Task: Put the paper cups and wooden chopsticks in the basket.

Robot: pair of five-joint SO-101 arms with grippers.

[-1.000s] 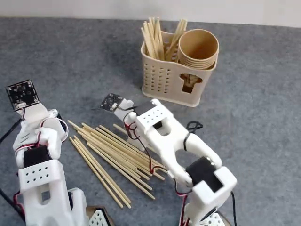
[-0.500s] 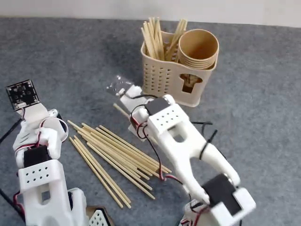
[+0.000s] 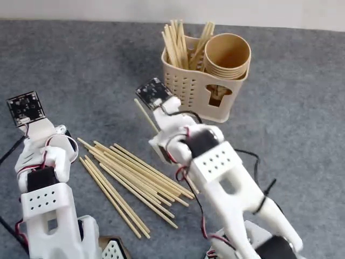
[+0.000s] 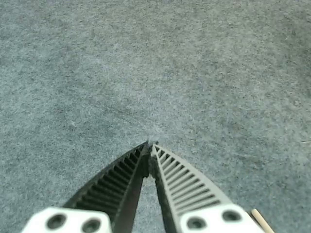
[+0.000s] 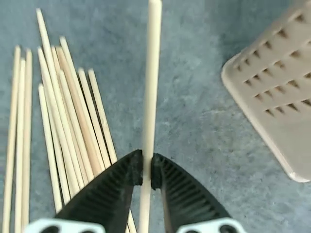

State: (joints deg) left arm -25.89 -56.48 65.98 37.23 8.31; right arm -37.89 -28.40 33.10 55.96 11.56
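Holding one wooden chopstick (image 5: 153,73) in my right claw (image 5: 146,167); left claw (image 4: 149,151) pinched together, empty. Paper cups (image 3: 229,54) are in the basket (image 3: 191,91); a chopstick pile (image 3: 129,178) awaits on the tabletop (image 3: 302,135).

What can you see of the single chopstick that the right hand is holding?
The chopstick is a thin, straight, round stick of pale plain wood with a blunt end. The right hand is shut on it, pinching it between its two black fingers, so a long part sticks out past them. It appears lifted off the grey carpet, apart from the loose pile of chopsticks and not touching the basket, which stands close by.
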